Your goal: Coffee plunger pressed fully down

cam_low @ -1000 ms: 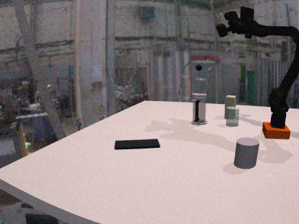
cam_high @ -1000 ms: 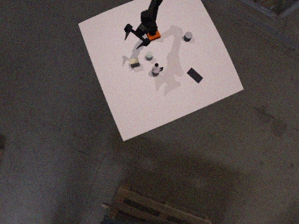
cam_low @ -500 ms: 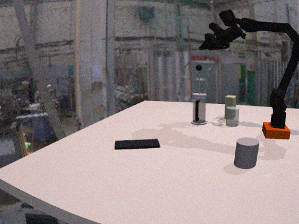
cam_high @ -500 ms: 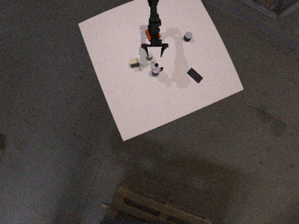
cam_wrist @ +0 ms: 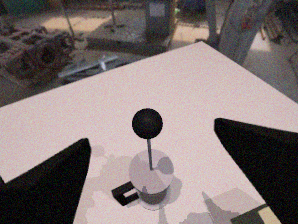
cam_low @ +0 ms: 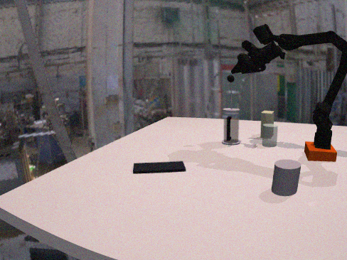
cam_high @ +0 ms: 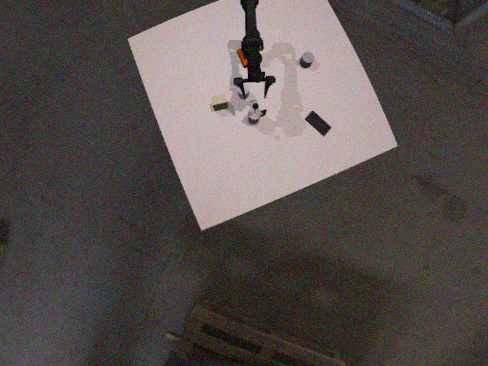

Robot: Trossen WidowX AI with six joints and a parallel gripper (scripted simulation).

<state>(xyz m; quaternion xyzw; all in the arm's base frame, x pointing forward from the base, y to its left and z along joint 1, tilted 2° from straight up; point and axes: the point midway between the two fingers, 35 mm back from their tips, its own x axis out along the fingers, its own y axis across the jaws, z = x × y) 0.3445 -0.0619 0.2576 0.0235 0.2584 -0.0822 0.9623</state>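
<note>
Item one, nearest you in the exterior view: the pale surface [cam_low: 107, 213], its front edge curving across the bottom of the frame.

Item two: a grey cylinder [cam_low: 286, 177], standing upright toward the right front of the surface.

Item three: a flat black slab [cam_low: 159, 167], lying well left of the cylinder.

Item four: the arm's orange base block [cam_low: 320, 151], behind and right of the cylinder.

Item five, the task's thing: the coffee press [cam_low: 231, 126], upright near the surface's far edge, clear-bodied with a dark handle. Its thin rod rises to a black plunger knob [cam_low: 230, 78], which you will see standing high above the body, not pressed down.

Item six: a translucent glass [cam_low: 269, 135], near the press on its right, with a cream block [cam_low: 267, 117] just behind it.

Item seven: the pincer [cam_low: 242, 67], hanging in the air above and slightly right of the knob, not touching it. Its fingers are spread wide and hold nothing. From the wrist view you see both dark fingers flanking the frame, with the knob [cam_wrist: 147, 123] centred between and beyond them, and the press body [cam_wrist: 151, 176] below it.

Beyond the surface: a blurred industrial hall.
</note>
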